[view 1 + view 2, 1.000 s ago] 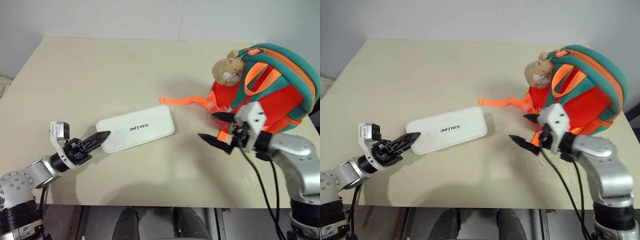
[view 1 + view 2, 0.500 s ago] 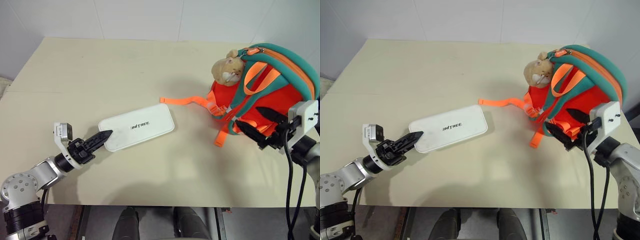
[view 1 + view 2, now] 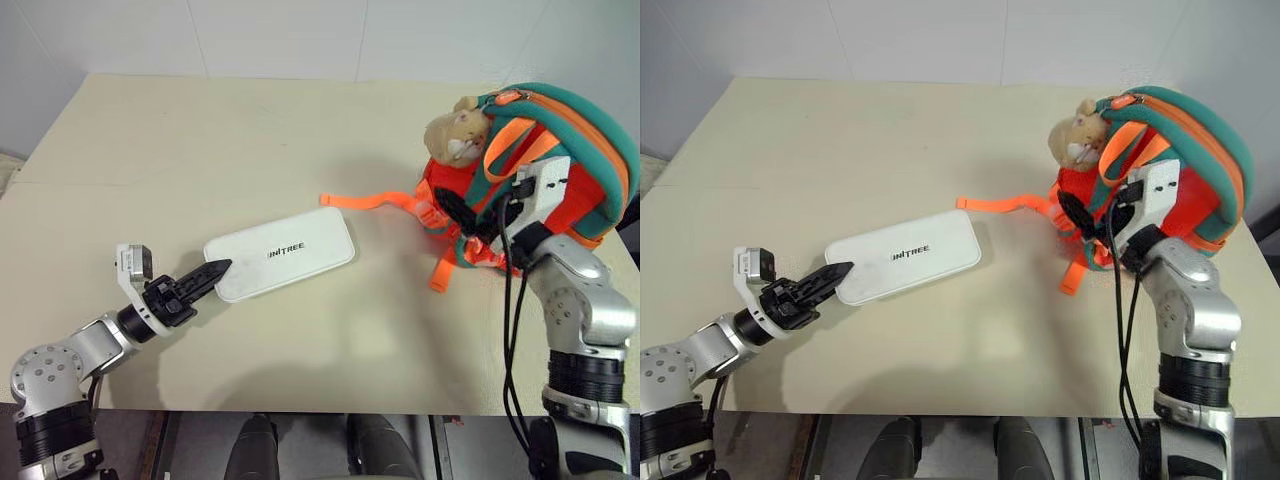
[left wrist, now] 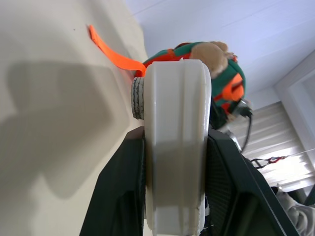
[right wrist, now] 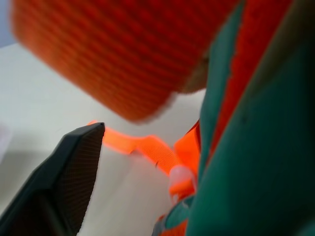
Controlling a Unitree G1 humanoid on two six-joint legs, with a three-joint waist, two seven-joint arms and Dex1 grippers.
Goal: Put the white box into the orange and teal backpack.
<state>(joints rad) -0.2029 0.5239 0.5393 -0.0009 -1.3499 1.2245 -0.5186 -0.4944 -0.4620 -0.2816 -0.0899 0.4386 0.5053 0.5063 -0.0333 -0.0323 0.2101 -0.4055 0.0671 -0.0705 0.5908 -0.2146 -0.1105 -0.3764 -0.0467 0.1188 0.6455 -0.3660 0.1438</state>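
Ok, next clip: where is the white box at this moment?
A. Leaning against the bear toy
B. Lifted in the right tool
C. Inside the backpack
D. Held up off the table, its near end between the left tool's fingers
D: the white box is held up off the table, with the left tool closed on its near end, apart from the backpack.

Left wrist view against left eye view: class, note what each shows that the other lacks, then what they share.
Left wrist view: the flat white box edge-on, pinched between the black fingers of the left gripper, with window blinds behind. Left eye view: the box's top with its dark lettering, and the right gripper open at the orange and teal backpack. Both: that backpack, its tan plush bear, the loose orange strap and the beige table.
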